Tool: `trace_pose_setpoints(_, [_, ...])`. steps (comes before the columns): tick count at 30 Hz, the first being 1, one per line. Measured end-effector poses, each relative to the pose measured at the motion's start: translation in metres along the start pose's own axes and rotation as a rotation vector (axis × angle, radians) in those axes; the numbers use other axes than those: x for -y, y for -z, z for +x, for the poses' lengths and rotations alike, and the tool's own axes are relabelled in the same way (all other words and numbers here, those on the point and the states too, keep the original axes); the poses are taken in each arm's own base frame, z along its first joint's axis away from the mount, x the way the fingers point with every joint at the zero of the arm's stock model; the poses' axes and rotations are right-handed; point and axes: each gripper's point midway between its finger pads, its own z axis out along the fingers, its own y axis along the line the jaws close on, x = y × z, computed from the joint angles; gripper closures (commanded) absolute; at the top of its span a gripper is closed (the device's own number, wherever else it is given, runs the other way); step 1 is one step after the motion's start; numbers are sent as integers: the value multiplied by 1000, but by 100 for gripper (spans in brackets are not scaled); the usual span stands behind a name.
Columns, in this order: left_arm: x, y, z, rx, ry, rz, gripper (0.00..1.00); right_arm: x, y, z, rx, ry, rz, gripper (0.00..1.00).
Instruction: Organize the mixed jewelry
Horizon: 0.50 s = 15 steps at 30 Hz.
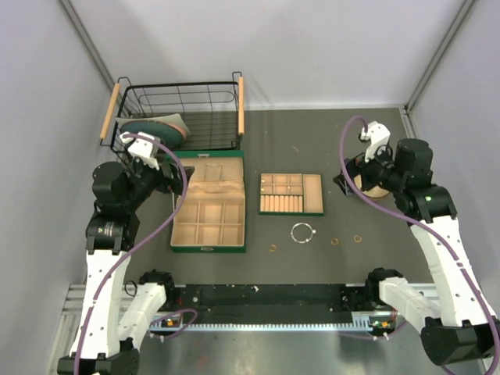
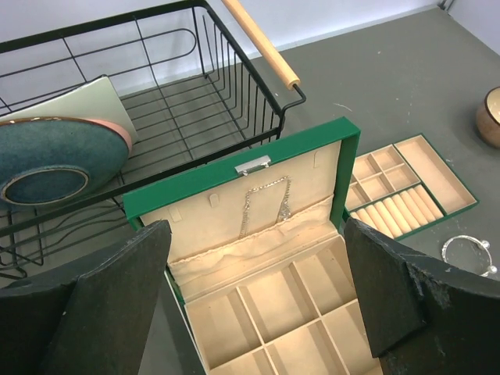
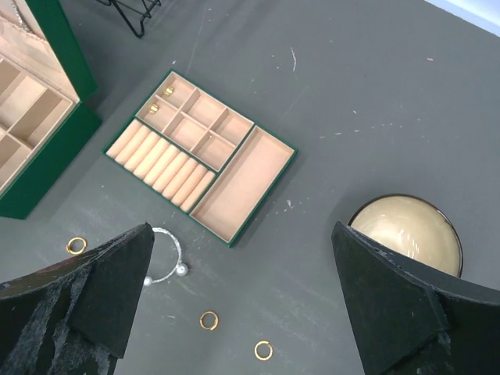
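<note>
Three gold rings (image 1: 273, 248) (image 1: 334, 241) (image 1: 358, 238) and a silver bracelet hoop (image 1: 302, 233) lie on the dark table in front of the boxes. In the right wrist view the rings (image 3: 76, 245) (image 3: 208, 319) (image 3: 263, 350) and the beaded bracelet (image 3: 180, 269) lie below my right gripper (image 3: 242, 226), which is open, empty and well above them. Two small gold pieces (image 3: 167, 91) sit in the tray's corner compartments. My left gripper (image 2: 256, 223) is open and empty, above the open green box (image 2: 234, 176).
The flat compartment tray (image 1: 312, 194) lies right of the green box (image 1: 242, 211). A tan bowl (image 1: 375, 187) stands at the right under the right arm. A black wire basket (image 1: 178, 109) with plates stands at the back left. A chain (image 2: 266, 199) hangs in the box lid.
</note>
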Motion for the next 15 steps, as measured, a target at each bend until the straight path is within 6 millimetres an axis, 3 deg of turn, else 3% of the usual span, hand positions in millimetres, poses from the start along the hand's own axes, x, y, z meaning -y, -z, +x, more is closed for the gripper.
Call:
trace_pose_setpoints(9, [2, 0, 6, -8, 3, 12, 2, -10, -2, 4, -19, 19, -35, 1])
trace_pose_setpoints(15, [4, 0, 6, -7, -5, 23, 1, -28, -7, 7, -39, 67, -96, 1])
